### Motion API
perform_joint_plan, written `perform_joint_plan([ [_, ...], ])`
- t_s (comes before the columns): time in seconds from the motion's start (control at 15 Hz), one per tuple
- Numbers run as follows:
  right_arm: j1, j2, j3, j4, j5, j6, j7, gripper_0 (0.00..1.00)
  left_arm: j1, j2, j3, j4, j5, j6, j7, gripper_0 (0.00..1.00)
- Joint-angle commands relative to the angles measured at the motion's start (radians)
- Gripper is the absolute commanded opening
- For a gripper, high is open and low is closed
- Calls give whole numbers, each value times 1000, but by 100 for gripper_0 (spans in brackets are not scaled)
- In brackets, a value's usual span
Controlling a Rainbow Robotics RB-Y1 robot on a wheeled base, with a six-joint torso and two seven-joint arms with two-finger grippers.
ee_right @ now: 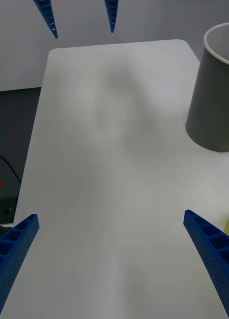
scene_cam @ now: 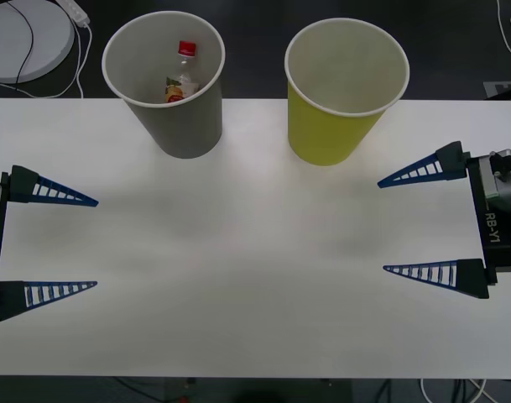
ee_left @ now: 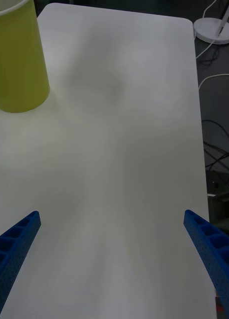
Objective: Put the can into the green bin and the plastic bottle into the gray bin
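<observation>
One down: plastic bottle sits in the gray bin; green bin looks empty, my left tool and right tool both released.

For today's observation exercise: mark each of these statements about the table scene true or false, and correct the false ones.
1. The plastic bottle lies inside the gray bin. True.
2. The green bin has tipped over. False: it stands upright.
3. The left gripper has open jaws. True.
4. The right gripper holds a can. False: its jaws are open and hold nothing.
5. Both bins stand on the white table. True.
</observation>
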Motion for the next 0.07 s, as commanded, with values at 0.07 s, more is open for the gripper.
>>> perform_joint_plan([
  [0.07,0,0,0,0,1,0,0,100,0,0,0,0,0,0,0,100],
])
